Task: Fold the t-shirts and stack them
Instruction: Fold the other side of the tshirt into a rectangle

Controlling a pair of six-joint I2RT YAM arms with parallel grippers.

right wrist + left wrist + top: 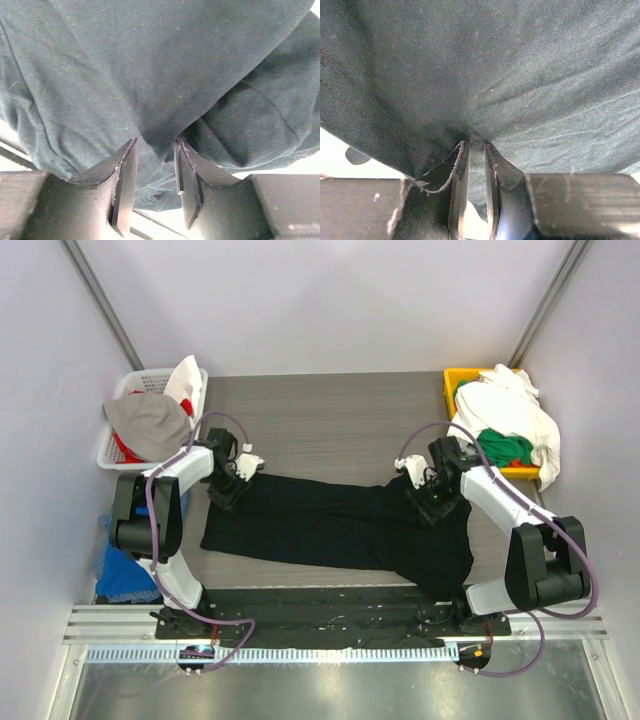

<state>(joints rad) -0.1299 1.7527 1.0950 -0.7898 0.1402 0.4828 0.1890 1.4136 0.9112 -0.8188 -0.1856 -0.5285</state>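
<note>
partly open at the black t-shirt (pixel 330 525): left gripper (pixel 238 478) toward the left edge, right gripper (pixel 428 492) toward the right; stretched across the middle of the table (pixel 330 430), probably to flatten it before folding.

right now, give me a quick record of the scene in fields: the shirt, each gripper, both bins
black t-shirt: laid left to right across the table, bunched at its right end
left gripper: slightly open at the shirt's left end
right gripper: opening at a fold of fabric towards the shirt's right end
yellow bin: far right corner, holds a white shirt and a green shirt
white basket: far left, grey cloth on top
</note>
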